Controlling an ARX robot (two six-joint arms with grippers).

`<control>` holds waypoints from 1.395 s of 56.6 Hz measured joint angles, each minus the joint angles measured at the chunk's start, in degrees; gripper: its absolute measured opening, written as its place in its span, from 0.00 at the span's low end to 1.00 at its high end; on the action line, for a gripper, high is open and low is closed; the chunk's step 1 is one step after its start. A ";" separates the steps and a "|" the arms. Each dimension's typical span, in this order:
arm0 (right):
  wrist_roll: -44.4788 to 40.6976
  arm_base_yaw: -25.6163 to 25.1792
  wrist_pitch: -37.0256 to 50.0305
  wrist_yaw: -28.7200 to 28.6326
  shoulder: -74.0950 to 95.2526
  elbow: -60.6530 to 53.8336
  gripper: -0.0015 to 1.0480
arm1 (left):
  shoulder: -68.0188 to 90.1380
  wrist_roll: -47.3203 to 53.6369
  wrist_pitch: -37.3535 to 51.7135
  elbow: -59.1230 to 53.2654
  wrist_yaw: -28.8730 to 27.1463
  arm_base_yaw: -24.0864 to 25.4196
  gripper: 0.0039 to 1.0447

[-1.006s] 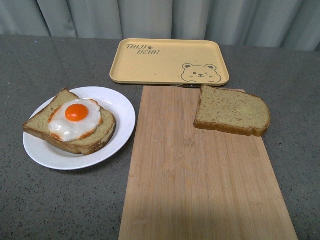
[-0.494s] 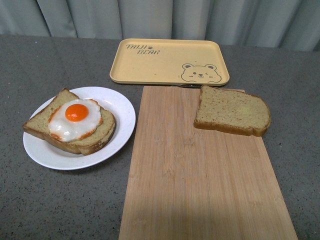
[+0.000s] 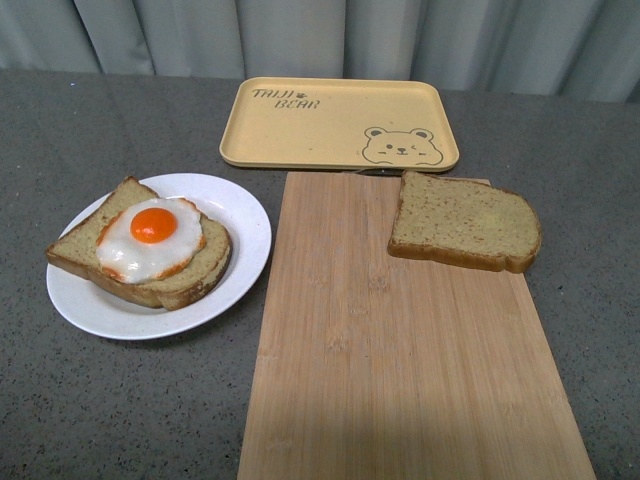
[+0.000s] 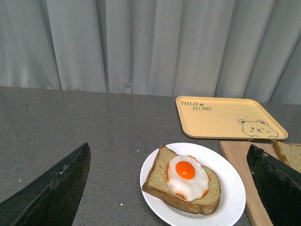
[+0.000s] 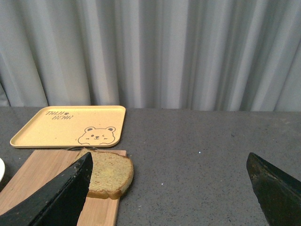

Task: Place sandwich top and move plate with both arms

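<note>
The sandwich top (image 3: 463,221), a plain brown bread slice, lies at the far right corner of a wooden cutting board (image 3: 400,340). It also shows in the right wrist view (image 5: 110,173). The white plate (image 3: 238,215) sits left of the board and bears a bread slice with a fried egg (image 3: 150,238). It also shows in the left wrist view (image 4: 230,176). Neither arm shows in the front view. My left gripper (image 4: 169,188) is open, high above and short of the plate. My right gripper (image 5: 169,188) is open, high above the table.
A yellow rectangular tray with a bear drawing (image 3: 340,123) lies behind the board and plate. The table top is dark grey stone (image 3: 100,400). Grey curtains (image 3: 320,35) hang along the far edge.
</note>
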 joint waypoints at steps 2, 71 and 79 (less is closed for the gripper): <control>0.00 0.00 0.00 0.00 0.00 -0.02 0.91 | 0.00 0.02 0.00 0.00 0.00 0.00 0.94; -8.98 -13.64 26.95 -6.27 66.05 15.93 0.91 | 0.00 0.00 0.00 0.00 0.00 -0.02 0.94; -3.43 -13.35 25.73 -11.61 78.73 22.51 0.91 | 0.00 0.02 0.00 0.00 0.00 -0.02 0.94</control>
